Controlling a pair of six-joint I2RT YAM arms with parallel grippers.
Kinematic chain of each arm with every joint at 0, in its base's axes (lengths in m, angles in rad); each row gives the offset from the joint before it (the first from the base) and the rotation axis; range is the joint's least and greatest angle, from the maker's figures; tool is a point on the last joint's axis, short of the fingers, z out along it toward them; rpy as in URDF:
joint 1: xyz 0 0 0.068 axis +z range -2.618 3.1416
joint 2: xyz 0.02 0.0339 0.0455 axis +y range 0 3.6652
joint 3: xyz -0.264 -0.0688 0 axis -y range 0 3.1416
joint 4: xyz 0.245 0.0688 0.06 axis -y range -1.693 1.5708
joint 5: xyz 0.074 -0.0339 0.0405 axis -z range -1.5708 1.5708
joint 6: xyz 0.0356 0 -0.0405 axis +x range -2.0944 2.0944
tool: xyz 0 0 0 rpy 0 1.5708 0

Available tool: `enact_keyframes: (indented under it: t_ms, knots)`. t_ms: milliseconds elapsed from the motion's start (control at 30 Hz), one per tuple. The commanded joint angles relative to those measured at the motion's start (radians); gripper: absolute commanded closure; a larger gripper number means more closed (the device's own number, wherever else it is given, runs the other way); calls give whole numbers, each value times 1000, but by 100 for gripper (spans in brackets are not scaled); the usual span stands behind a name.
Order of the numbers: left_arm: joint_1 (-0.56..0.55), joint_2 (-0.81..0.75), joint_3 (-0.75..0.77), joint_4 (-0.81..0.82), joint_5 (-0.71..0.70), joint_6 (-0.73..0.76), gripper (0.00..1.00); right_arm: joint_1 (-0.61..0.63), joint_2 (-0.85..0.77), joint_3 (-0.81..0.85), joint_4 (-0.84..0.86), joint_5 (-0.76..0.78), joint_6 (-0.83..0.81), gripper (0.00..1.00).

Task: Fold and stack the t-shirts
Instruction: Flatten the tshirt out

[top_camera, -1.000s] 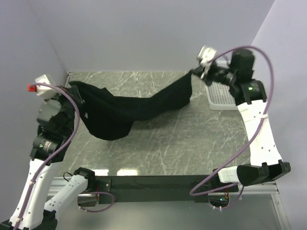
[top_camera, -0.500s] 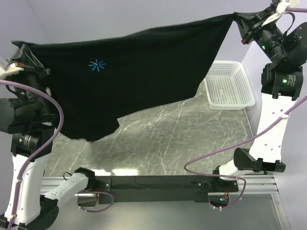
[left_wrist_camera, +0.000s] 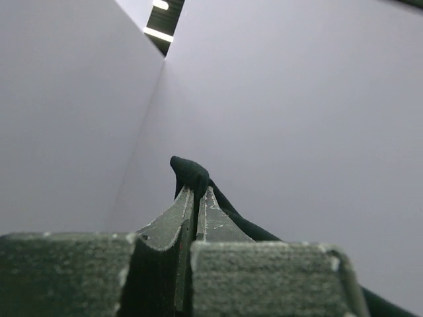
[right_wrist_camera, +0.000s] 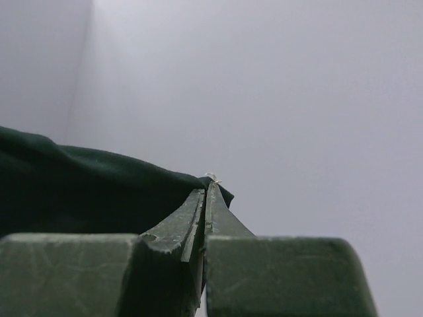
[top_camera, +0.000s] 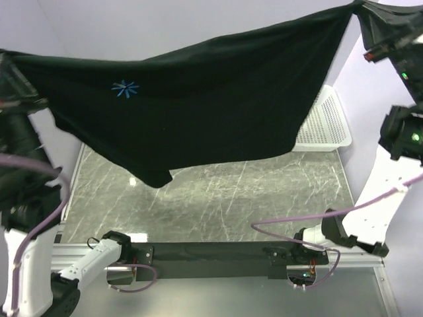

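One t-shirt point(top_camera: 198, 99), marbled table point(top_camera: 231, 198), lilac walls point(top_camera: 165, 26)

The grey marbled table point(top_camera: 218, 198) is viewed from above its near edge by the top camera. The wrist cameras, close behind dark fingers point(left_wrist_camera: 168, 224), are turned away from it; the floppy black cloth t-shirt point(top_camera: 198, 99) is shared.

A: Any text, numbers or brand names legible?

B: None readable in any view.

A: Any marks at all?

B: One. A small light-blue starburst print point(top_camera: 124, 88) on the black t-shirt point(top_camera: 198, 99), toward the left end of the cloth in the top view. It is a ring of short rays around a centre, with no letters beside it.

A: Wrist views?

B: Dark cloth against a plain wall. Nothing to read there.
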Motion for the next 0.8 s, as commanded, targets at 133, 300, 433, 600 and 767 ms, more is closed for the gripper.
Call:
enact_keyframes:
  t_ms: [133,300,433,600,767]
  knots:
    - [6,26,-22,7,5,-84,99,20,-141,-331,111,9,30,100]
    - [7,92,-139,-35,-7,-158,99,184,-185,-627,-76,161,-278,100]
    - [32,167,-287,-46,8,-233,99,247,-132,-761,-64,293,-311,100]
    - [130,348,-402,-6,95,-409,100,329,60,-803,-24,506,-354,100]
    - [233,642,-371,48,198,-539,100,410,337,-743,57,742,-358,100]
